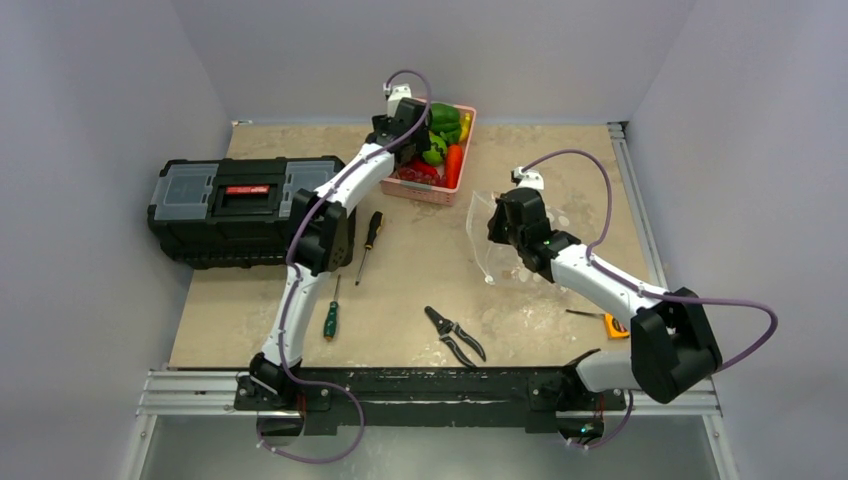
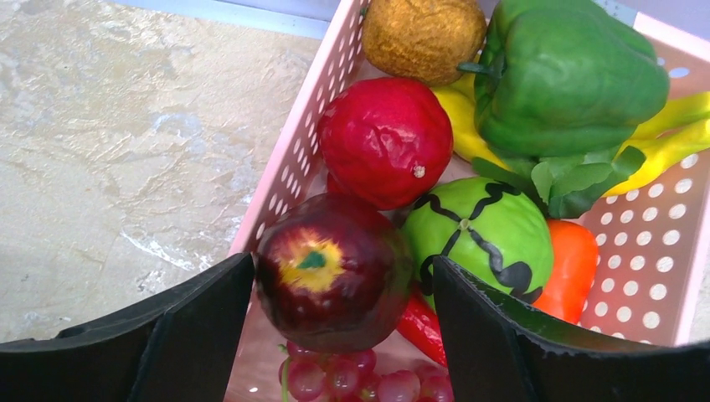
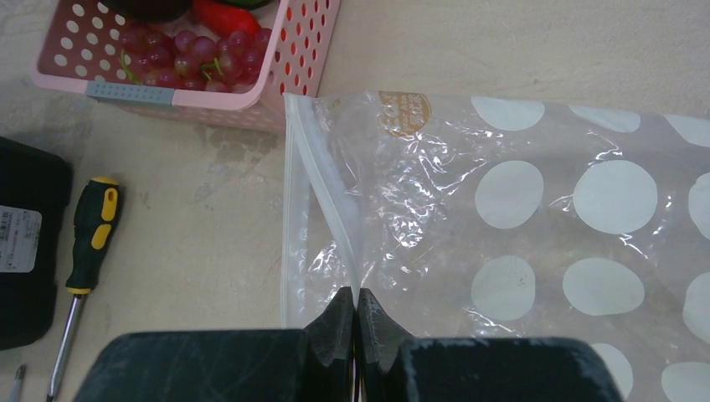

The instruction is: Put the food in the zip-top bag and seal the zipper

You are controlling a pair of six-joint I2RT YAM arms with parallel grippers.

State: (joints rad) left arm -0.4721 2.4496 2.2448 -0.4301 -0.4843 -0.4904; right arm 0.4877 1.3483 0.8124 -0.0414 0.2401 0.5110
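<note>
You are at the pick; your left fingers [image 2: 167,335] stand apart over the pink basket [image 2: 293,159], one on each side of the maroon apple [image 2: 332,272], and neither is clearly pressing on it yet; one pad looks just at its skin, the other stands a little off. Close across the widest part of the apple and do it evenly; it is glossy and round, so a high or lopsided pinch will likely squirt it out. The green round fruit [image 2: 481,239] sits just beside the apple and the grapes [image 2: 352,381] lie under it; mind that a finger does not wedge against either. Lift straight up so you clear the basket wall.

Your right fingers [image 3: 335,322] are clenched on the zipper [image 3: 322,193], at the rim of the zip-top bag [image 3: 536,218]; the bag lies on the tabletop [image 3: 209,218] near the basket, its mouth turned toward it, with no food visible inside. The mouth is held open, so keep that rim raised as you bring the apple across.
</note>
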